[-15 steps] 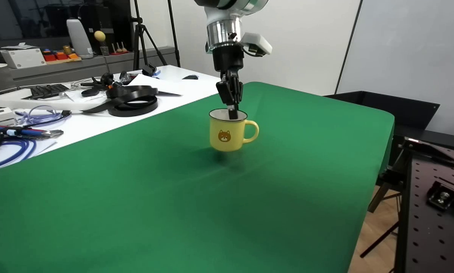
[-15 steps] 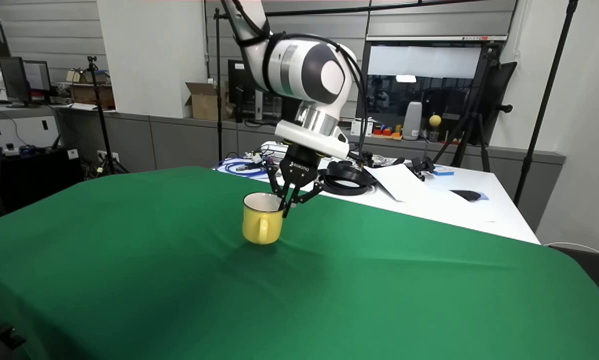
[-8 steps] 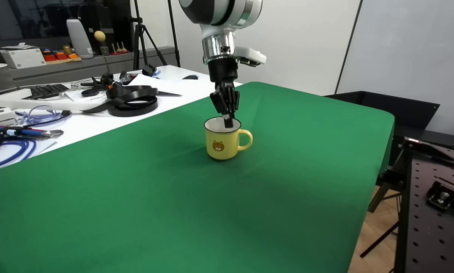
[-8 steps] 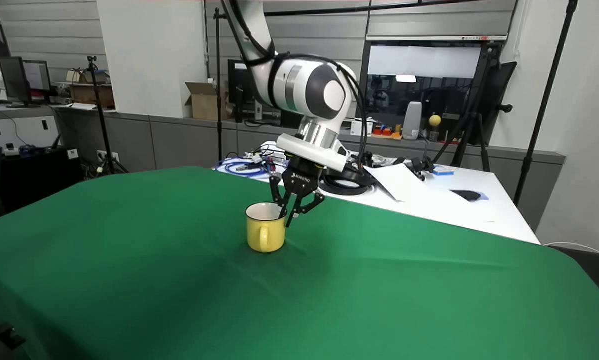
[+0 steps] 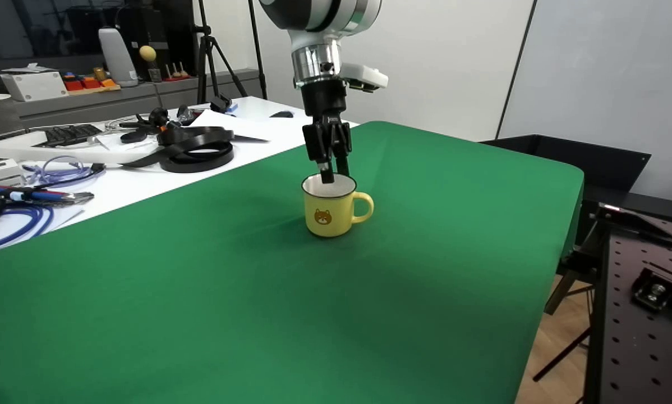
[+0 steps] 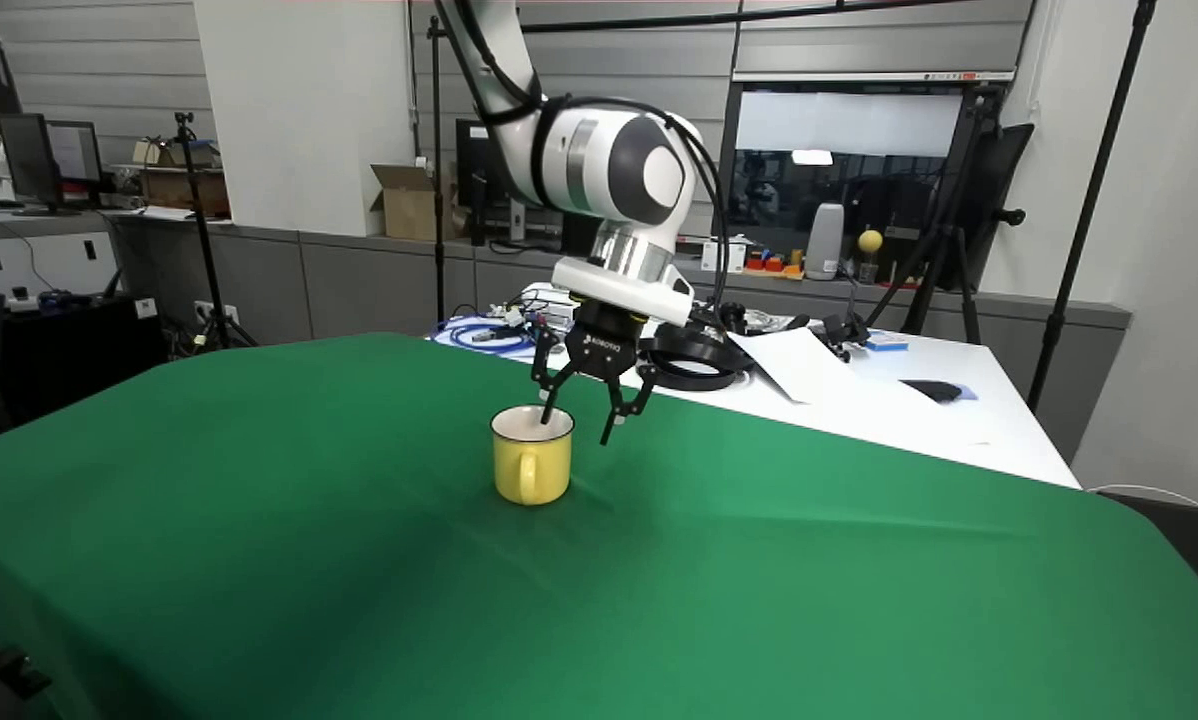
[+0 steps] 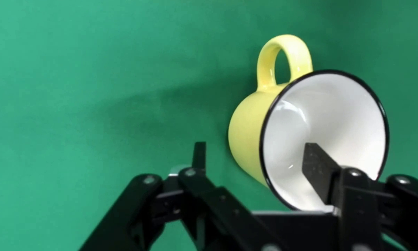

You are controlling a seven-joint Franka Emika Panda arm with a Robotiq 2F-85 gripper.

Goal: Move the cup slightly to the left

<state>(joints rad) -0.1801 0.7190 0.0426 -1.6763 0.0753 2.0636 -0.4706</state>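
Observation:
The yellow cup (image 5: 336, 210) stands upright on the green-covered table in both exterior views, its bear mark and handle showing in this exterior view. My gripper (image 6: 576, 432) is open, straddling the rim from above without gripping it. In the wrist view, one of the fingers (image 7: 317, 167) hangs over the white inside of the cup (image 7: 245, 136). Its opposite finger (image 7: 199, 155) is outside the wall, with a gap of green cloth between. The loop handle (image 7: 299, 52) points up in that view.
Green cloth (image 5: 257, 325) covers the table around the cup. A white table (image 6: 889, 420) beside it carries cables, black strap coils (image 5: 201, 154) and paper. A dark perforated plate (image 5: 639, 348) lies beyond the cloth's edge in an exterior view.
A second ago the cup hung slightly above the cloth with the gripper shut on its wall. It came down onto the table, then the fingers spread apart and the gripper rose a little.

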